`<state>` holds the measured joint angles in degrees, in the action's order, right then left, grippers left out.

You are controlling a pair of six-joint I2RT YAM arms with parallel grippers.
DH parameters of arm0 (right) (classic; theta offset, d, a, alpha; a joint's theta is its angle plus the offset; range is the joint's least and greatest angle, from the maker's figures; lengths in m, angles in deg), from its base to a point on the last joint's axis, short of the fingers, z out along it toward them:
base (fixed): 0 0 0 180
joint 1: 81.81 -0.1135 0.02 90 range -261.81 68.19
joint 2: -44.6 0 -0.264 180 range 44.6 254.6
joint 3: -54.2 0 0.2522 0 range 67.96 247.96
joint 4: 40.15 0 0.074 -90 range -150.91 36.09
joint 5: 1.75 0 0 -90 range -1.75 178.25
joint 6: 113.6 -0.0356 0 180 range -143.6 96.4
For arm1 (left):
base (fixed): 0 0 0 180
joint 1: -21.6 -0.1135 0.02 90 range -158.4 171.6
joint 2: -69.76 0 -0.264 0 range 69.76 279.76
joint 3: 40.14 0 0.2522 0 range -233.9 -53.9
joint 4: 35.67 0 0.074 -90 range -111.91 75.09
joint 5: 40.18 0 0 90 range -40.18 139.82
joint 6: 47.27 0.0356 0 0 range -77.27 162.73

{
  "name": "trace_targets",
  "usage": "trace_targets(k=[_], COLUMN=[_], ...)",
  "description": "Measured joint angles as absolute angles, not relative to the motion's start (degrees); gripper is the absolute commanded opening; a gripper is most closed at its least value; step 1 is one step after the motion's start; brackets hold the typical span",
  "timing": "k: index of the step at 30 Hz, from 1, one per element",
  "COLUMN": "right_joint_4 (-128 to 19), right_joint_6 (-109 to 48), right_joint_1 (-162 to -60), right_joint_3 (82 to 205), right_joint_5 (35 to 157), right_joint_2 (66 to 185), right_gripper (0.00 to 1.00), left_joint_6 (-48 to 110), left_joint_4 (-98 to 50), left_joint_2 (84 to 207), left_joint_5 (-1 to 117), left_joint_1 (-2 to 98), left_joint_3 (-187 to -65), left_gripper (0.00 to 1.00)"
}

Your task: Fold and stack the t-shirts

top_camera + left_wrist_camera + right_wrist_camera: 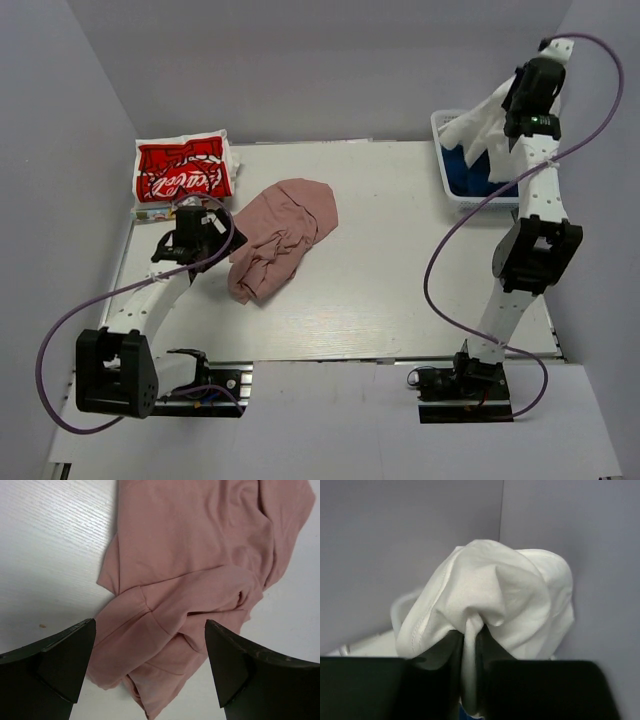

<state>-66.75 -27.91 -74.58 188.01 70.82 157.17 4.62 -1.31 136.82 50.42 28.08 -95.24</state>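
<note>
A dusty pink t-shirt [280, 235] lies crumpled left of the table's middle; it fills the left wrist view [200, 570]. My left gripper [212, 232] is open just left of and above it, its fingers [65, 655] spread over the shirt's near corner. A folded red t-shirt with white lettering [183, 172] lies at the back left. My right gripper [520, 115] is shut on a white t-shirt [487, 125] and holds it lifted above the basket [452, 192]; the cloth is pinched between the fingers [469, 655]. A navy blue t-shirt [468, 172] lies in the basket.
The white mesh basket stands at the back right by the wall. Grey walls close in on the table at the left, back and right. A small printed card or packet [152, 212] lies under the red shirt's near edge.
</note>
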Motion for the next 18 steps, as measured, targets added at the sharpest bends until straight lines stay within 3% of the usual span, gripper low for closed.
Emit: trace_targets(k=[1,8,14,18], right_joint_4=[-67.4,-75.7,-73.4,-68.8], right_joint_6=[-28.5,-27.4,-26.3,-26.3], right_joint_1=[-74.0,-74.7,-81.0,-89.8], right_joint_3=[186.2,180.4,164.7,162.8], right_joint_5=[71.9,79.8,91.3,98.3], right_joint_2=[158.0,162.6,146.1,140.4], right_gripper=[0.9,0.9,0.9,0.9], left_joint_6=[4.5,4.2,5.2,10.4], left_joint_4=[-1.2,-1.7,-7.1,-9.5], left_joint_2=[137.4,138.9,140.8,147.3], left_joint_5=[50.4,52.0,57.0,65.7], left_joint_1=[28.1,28.1,28.4,29.3], left_joint_3=[-95.2,-95.6,-95.6,-97.7], left_gripper=[1.0,1.0,0.97,0.91])
